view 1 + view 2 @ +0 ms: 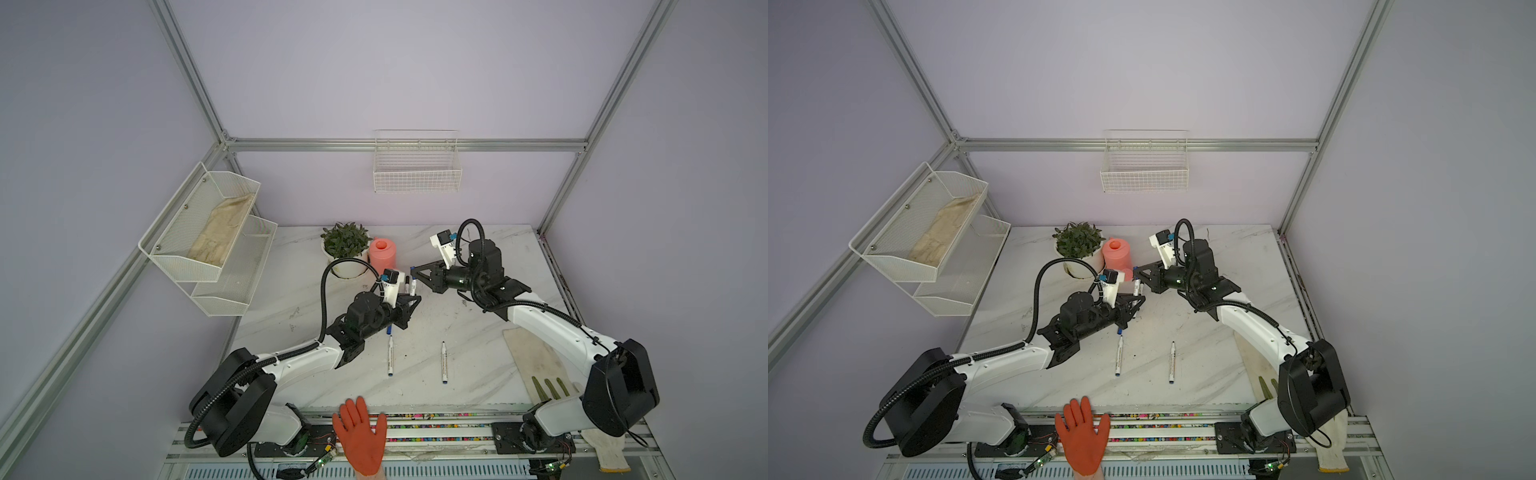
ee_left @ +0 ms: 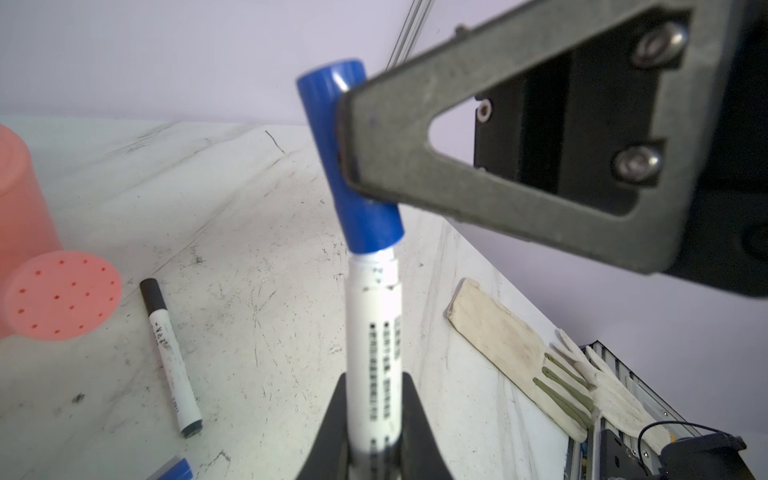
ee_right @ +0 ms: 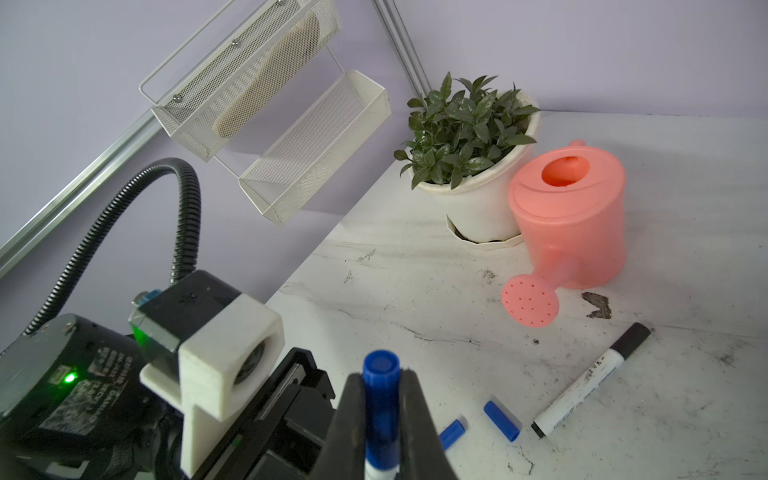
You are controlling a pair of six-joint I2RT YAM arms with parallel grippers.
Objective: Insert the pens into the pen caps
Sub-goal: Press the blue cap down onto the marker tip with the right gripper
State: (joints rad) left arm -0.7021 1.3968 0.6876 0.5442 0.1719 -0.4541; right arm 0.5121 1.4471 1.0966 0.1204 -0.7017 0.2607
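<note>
My left claw [image 2: 374,384] grips a blue pen [image 2: 374,324] upright over the middle of the counter [image 1: 478,332]. My right claw [image 3: 381,380] pinches the blue cap [image 2: 368,224] onto its tip, slightly crooked and, I think, not seated. The black pen [image 2: 168,353] lies capped; the near-left pen [image 1: 390,358] and near-right pen [image 1: 444,362] wait bare.

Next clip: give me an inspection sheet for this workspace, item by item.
Surface: marble table, scuffed with dark marks.
Job's things: held pen with blue cap over its tip, slightly angled; black-capped pen lying flat; uncapped pens, two, lying near the front; loose blue caps, two.
Clutter: pink watering can, potted plant, work gloves, orange-gloved hand at the front edge.
Grippers: left gripper shut on held pen; right gripper shut on blue cap.
Cables: black conduit loops above each wrist.
Surroundings: wire basket on back wall; mesh shelf holding cloth on side wall.
</note>
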